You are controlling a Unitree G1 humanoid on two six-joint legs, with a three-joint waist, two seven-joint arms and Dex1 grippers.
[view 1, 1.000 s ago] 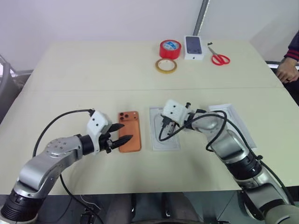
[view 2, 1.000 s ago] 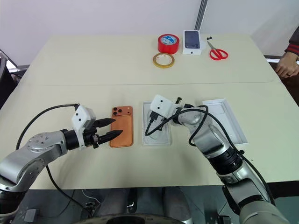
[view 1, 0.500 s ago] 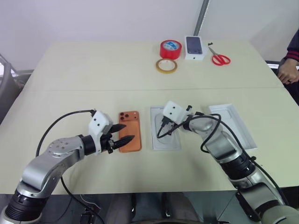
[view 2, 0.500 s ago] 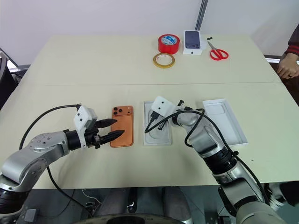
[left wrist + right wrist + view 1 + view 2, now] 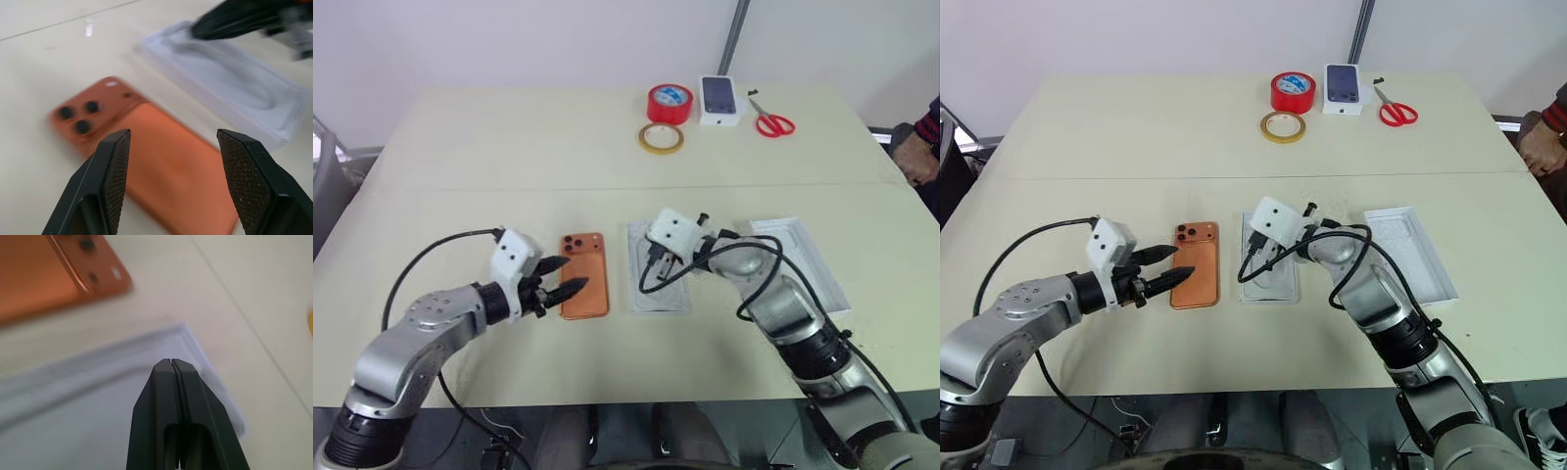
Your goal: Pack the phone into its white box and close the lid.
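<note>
Orange phone (image 5: 583, 275): flat on beige table (image 5: 489, 147), back face up, 3 dark lenses at far corner, not in any box. Left gripper (image 5: 566, 277): fingers apart, nothing held, tips at phone's left edge, 1 finger (image 5: 110, 171) on either side of the phone's body in the wrist view; contact cannot be told. White moulded tray (image 5: 658, 284): just right of phone, apart from it, oval recess visible. Right gripper (image 5: 172, 363): fingers pressed together, nothing held, poised over the tray's far end; contact cannot be told. White shallow box part (image 5: 1410, 250): right of tray, open side up, partly behind right arm; box or lid cannot be told. Far table edge: red tape roll (image 5: 670, 102), yellow tape ring (image 5: 661, 138), small white box picturing dark phone (image 5: 721, 99), red-handled scissors (image 5: 770, 119). Person's hand (image 5: 908, 157) at right margin, beside table.
</note>
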